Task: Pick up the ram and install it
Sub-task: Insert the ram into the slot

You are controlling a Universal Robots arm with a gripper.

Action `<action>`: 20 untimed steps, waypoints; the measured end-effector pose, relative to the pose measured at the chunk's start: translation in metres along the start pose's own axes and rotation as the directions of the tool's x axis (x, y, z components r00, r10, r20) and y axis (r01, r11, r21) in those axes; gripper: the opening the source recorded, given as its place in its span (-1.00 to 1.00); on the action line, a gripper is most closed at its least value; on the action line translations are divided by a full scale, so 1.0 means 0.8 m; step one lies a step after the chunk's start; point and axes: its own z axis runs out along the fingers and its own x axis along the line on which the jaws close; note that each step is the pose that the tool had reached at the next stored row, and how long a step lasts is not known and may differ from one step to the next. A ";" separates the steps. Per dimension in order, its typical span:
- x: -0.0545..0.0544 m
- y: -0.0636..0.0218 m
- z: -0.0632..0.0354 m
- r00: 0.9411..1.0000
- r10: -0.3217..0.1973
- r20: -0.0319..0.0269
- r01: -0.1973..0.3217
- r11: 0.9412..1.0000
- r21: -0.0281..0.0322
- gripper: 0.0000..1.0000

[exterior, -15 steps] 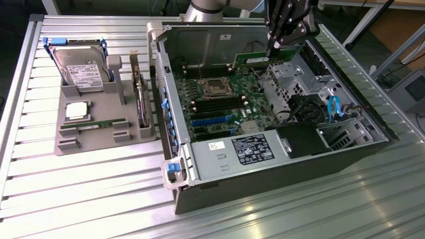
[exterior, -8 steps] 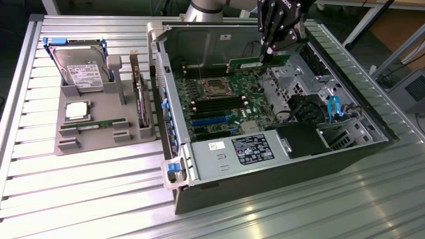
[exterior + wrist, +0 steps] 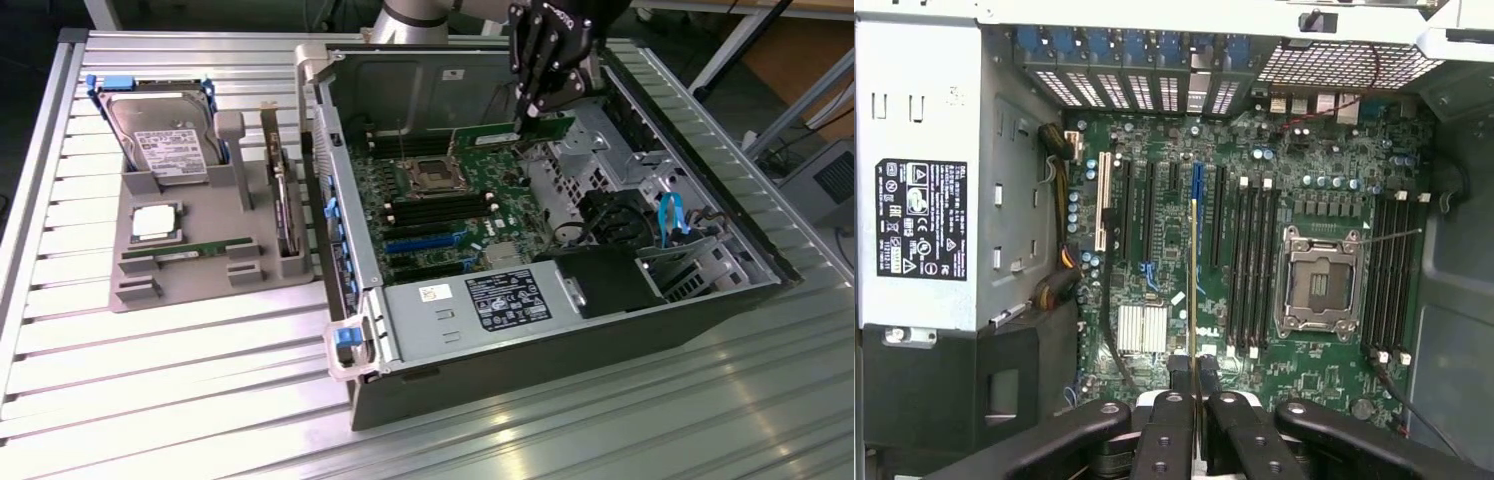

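Ram (image 3: 501, 133): 2 sticks counted. 1 is held in the gripper (image 3: 534, 118) above the motherboard (image 3: 461, 215), inside the open computer case (image 3: 561, 340). 1 spare stick (image 3: 187, 250) stands on edge on the grey tray (image 3: 200, 292), outside the case toward the exterior view's left.

Gripper: 1, clamped on the ram. In the wrist view 2 fingers (image 3: 1179, 380) pinch it from both faces.

Orientation: the held ram stands on edge with its long axis level, running roughly along the exterior view's left-right. The wrist view shows it edge-on as a thin line (image 3: 1194, 290), parallel to the black memory slots. It hangs apart from the board, not seated.

Board: 1 CPU socket (image 3: 1319, 280), with 2 banks of memory slots, 1 on each side of it.

Tray also carries 1 hard drive (image 3: 160, 140) with blue rails and 1 silver CPU chip (image 3: 154, 222).
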 end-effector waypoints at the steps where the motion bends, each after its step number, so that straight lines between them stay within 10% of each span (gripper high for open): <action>1: 0.000 0.000 0.001 1.000 0.000 0.000 0.000 1.000 0.000 -0.75; 20: -0.001 0.003 0.029 1.000 0.000 0.000 0.000 1.000 0.000 -0.75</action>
